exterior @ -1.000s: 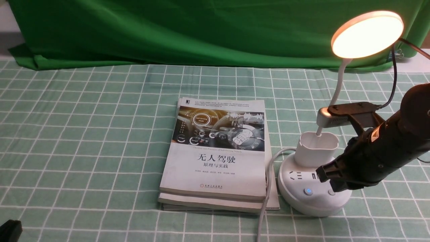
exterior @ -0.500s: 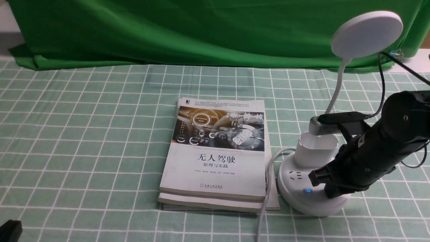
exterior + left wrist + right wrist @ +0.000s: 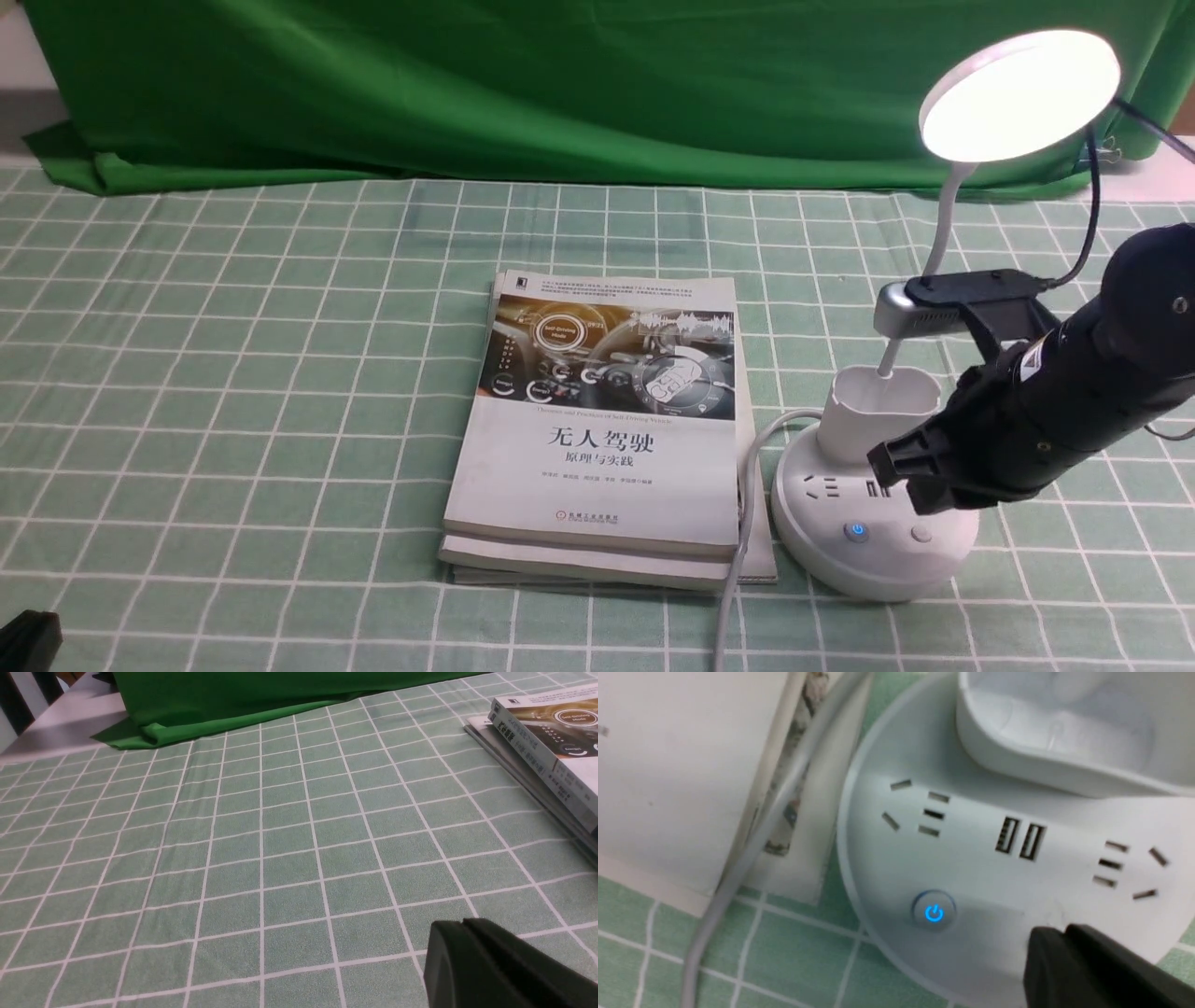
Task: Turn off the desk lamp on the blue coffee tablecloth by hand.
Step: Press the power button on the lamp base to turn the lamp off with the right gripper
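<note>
The white desk lamp stands on the blue coffee tablecloth (image 3: 233, 373) at the right. Its disc head (image 3: 1019, 93) glows white. Its round base (image 3: 831, 551) shows a blue-lit power button (image 3: 856, 532) and a plain button (image 3: 921, 533). My right gripper (image 3: 901, 476), the hand, is shut and empty, raised just above the base over the plain button. In the right wrist view its tip (image 3: 1057, 933) hangs over the base (image 3: 971, 868), beside the blue button (image 3: 934, 913). My left gripper (image 3: 462, 926) is shut, low over the cloth.
A stack of books (image 3: 602, 429) lies just left of the lamp base, with the lamp's grey cord (image 3: 738, 560) running along its right edge. A plain green backdrop cloth (image 3: 560, 84) hangs at the back. My left gripper (image 3: 28, 639) sits at the front left corner.
The lamp head went from warm light to dark, and now glows white. My right gripper pressed down onto the base and has now lifted off it.
</note>
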Tool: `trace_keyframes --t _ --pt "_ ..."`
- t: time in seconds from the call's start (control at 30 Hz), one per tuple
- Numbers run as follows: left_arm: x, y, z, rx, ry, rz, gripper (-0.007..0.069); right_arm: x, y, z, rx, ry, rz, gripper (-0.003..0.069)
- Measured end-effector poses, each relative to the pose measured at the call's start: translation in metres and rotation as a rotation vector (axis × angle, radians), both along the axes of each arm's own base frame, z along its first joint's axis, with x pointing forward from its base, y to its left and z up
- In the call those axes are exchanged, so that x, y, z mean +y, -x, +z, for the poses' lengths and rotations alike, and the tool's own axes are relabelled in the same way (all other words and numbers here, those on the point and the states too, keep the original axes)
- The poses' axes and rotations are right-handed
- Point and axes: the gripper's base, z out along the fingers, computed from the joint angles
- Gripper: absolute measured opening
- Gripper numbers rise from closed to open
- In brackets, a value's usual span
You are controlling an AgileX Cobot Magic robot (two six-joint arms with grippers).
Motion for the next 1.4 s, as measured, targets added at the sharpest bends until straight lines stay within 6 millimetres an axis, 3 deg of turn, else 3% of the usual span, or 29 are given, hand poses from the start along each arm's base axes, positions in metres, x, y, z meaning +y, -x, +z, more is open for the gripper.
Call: trace_keyframes --t 0.2,0.4,0.53,0.7,0.8,1.0,1.13,1.4 --pt "0.0 0.0 0.0 0.0 -0.001 0.0 0.0 0.001 -0.006 -0.025 0.078 0.038 -0.003 0.004" --pt "0.0 0.0 0.0 0.0 -0.001 0.0 0.0 0.001 -0.009 -0.026 0.076 0.041 -0.005 0.0041" --pt "0.0 0.0 0.0 0.0 -0.001 0.0 0.0 0.0 -0.006 -0.017 0.048 0.032 -0.005 0.0041" --pt "0.0 0.0 0.0 0.0 -0.001 0.0 0.0 -0.002 0.0 0.009 -0.039 0.006 -0.005 0.0041" --pt "0.0 0.0 0.0 0.0 -0.001 0.0 0.0 -0.002 0.001 0.012 -0.048 0.003 -0.005 0.0041" --pt "0.0 0.0 0.0 0.0 -0.001 0.0 0.0 -0.001 -0.003 -0.002 -0.005 0.018 -0.005 0.0041" --pt "0.0 0.0 0.0 0.0 -0.001 0.0 0.0 0.001 -0.009 -0.026 0.055 0.039 -0.006 0.0041" --pt "0.0 0.0 0.0 0.0 -0.001 0.0 0.0 0.002 -0.013 -0.025 0.023 0.031 -0.009 0.0041"
